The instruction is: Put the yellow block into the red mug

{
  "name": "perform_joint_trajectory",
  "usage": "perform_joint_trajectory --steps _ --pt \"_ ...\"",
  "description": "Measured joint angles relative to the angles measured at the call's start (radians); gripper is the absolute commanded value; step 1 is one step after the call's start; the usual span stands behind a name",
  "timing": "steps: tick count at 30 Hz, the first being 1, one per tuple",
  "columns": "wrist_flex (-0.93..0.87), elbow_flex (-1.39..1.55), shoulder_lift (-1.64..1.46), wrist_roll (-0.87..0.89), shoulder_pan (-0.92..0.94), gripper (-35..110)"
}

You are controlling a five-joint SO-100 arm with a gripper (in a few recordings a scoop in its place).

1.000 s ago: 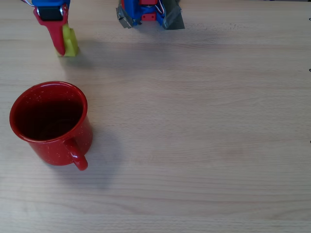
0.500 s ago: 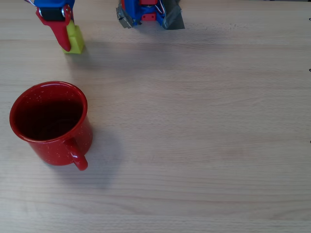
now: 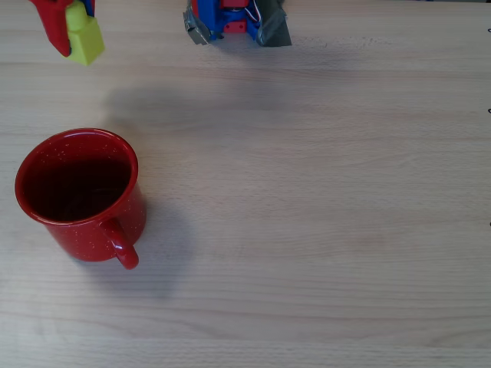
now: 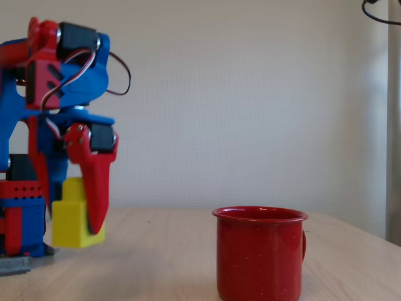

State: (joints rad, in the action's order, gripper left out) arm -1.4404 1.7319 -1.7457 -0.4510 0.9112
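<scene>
- The hand (image 4: 74,216) is clamped on the yellow block (image 4: 72,219) — red fingers on either side, the block lifted clear of the tabletop (image 3: 322,192).
- In the overhead view the block (image 3: 84,37) sits at about twelve o'clock from the red mug (image 3: 77,192), well apart.
- The mug stands upright — handle toward five o'clock.

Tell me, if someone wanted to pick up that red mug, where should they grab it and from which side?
Probably by the looped handle, coming from the near edge of the table in the overhead view, since the handle sticks out that way. The red mug stands upright and looks wide, likely too wide for the gripper, which is holding the yellow block. Pinching the rim from above might also work.
</scene>
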Motion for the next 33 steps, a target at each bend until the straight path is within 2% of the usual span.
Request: perform_joint_trajectory --steps 13,20,33 --pt "-0.1 -0.327 -0.005 0.433 -0.156 0" --pt "-0.167 -0.445 -0.006 0.508 -0.284 0" --pt "-0.207 -0.675 0.175 0.463 -0.436 0"
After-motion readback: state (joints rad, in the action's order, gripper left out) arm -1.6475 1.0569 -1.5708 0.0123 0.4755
